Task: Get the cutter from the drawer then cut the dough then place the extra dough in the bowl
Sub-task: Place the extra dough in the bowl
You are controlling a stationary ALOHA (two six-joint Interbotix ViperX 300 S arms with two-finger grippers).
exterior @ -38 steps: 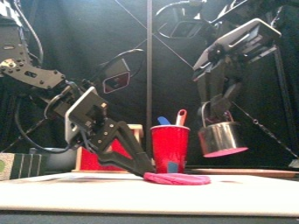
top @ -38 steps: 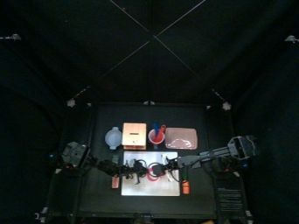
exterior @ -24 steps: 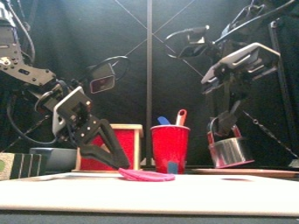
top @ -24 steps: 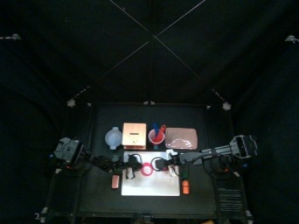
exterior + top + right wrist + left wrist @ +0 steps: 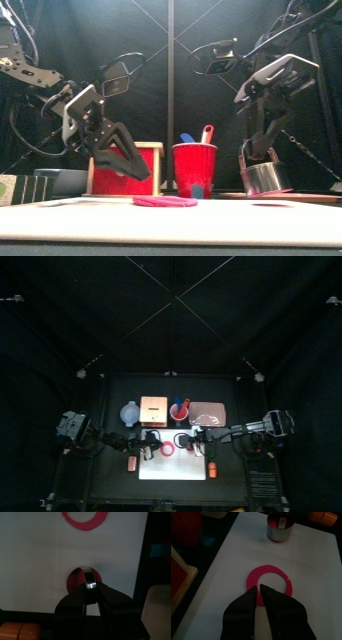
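From above, the dough ring (image 5: pixel 167 449) lies flat on the white cutting board (image 5: pixel 171 469). From the front, the left gripper (image 5: pixel 143 176) hangs above its left end, jaws pressed together. The right gripper (image 5: pixel 257 158) pinches the upright cutter (image 5: pixel 265 179) in its jaws, to the ring's right.

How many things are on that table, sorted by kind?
Dough pieces: 2, ring, disc
Cutter: 1
Toy knives: 2, blue knife, red knife
Containers: 4, bowl, cup, tray, wooden box
Cutting board: 1
Orange toys: 2
Total: 12
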